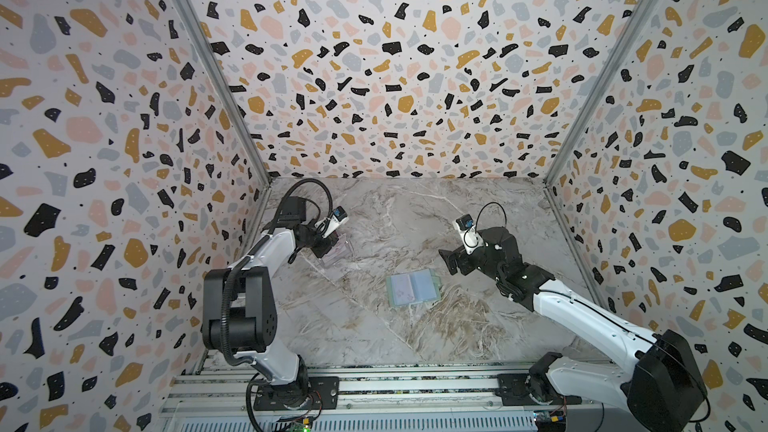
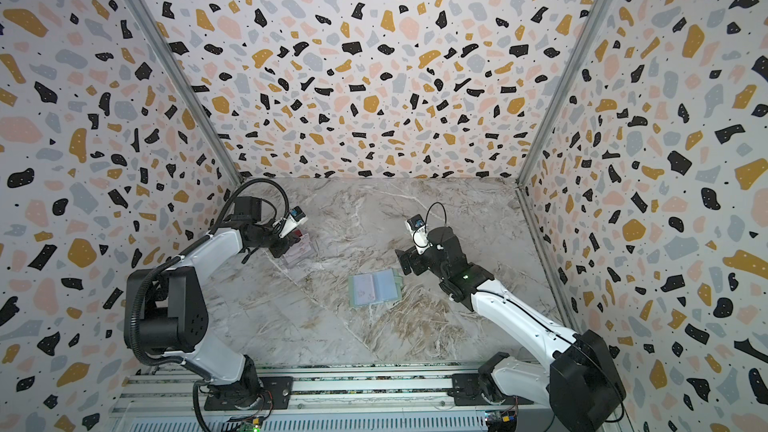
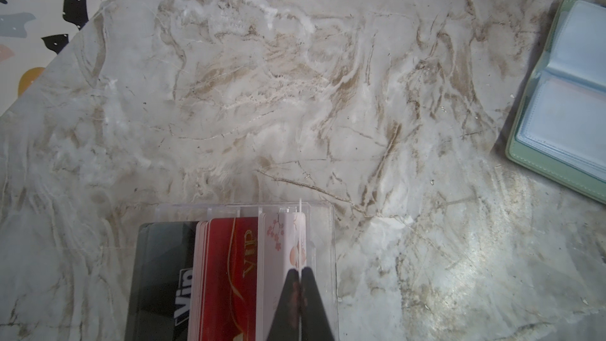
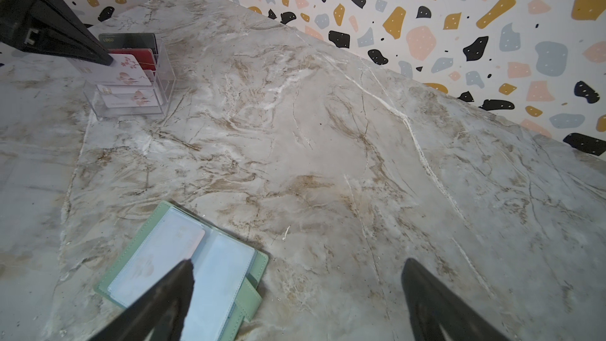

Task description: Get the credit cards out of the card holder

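Closest to the lens in the left wrist view, the left gripper (image 3: 300,269) has its two black fingers (image 3: 285,310) pressed together on the thin edge of a white-pink card (image 4: 129,68) printed with small flowers. It is clenched on that card, which is held up just above a clear plastic box (image 3: 323,224). The card hangs above the compartment with other flowered cards; next to them stand red cards (image 3: 226,273) marked "VIP", then dark grey cards (image 3: 160,273) marked "Vip". In both top views the box sits in the left half of the marble surface (image 1: 478,326), between its middle and its left edge

About the middle of the surface, well apart from the box, the card holder (image 1: 411,286) lies open and flat – a pale mint-green cover with clear bluish sleeves facing up. One more flowered card (image 4: 160,254) lies inside the sleeve on the box's side of the fold, pale through the plastic; the sleeve (image 4: 226,277) on the other side looks plain blue. What the sleeves beneath hold cannot be told

Near the holder's right side the right gripper (image 1: 449,263) hangs above the surface, its jaws spread wide and holding nothing. In its own wrist view one finger (image 4: 164,300) overlaps the holder, while the other stands over bare marble; neither touches the holder
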Available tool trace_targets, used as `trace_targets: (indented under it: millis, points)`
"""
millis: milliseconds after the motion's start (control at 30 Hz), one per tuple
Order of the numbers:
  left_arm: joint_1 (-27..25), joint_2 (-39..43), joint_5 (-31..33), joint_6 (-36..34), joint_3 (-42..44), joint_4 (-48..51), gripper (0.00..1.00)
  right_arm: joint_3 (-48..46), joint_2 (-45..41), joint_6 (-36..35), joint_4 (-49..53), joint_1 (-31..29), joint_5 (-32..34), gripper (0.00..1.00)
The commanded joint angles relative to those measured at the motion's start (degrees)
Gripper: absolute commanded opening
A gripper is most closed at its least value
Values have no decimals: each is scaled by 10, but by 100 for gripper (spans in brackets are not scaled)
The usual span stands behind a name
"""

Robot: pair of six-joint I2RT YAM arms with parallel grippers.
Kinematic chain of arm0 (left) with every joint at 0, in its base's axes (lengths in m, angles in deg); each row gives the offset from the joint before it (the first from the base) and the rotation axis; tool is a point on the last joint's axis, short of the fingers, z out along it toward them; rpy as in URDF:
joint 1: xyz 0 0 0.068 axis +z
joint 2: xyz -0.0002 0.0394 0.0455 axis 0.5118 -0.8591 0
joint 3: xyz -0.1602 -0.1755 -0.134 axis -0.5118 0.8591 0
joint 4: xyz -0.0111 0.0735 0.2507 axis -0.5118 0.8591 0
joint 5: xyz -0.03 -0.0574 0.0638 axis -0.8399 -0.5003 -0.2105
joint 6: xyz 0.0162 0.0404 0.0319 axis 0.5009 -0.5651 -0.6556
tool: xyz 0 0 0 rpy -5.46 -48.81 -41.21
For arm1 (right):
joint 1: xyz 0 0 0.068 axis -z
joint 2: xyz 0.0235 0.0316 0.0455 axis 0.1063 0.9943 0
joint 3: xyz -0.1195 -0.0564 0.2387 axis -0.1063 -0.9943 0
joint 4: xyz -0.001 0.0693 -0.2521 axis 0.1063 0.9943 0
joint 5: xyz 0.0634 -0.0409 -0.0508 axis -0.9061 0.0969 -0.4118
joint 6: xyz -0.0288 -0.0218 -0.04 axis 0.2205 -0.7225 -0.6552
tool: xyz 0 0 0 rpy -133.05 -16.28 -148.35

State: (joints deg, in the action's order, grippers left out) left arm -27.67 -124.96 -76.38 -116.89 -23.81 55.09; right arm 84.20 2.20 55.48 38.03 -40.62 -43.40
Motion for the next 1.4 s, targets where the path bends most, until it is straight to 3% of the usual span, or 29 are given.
trace_targets:
  millis: [0, 700, 1367]
  points:
    - [6, -6, -16, -6, 3, -10, 0, 3, -20, 8, -8, -4, -4, 99]
    - [13, -38, -3, 15, 21, -42, 0, -6, -17, 3, -17, -5, -7, 99]
    - [13, -55, 13, 29, 22, -42, 10, -11, -26, -3, -16, -7, -6, 99]
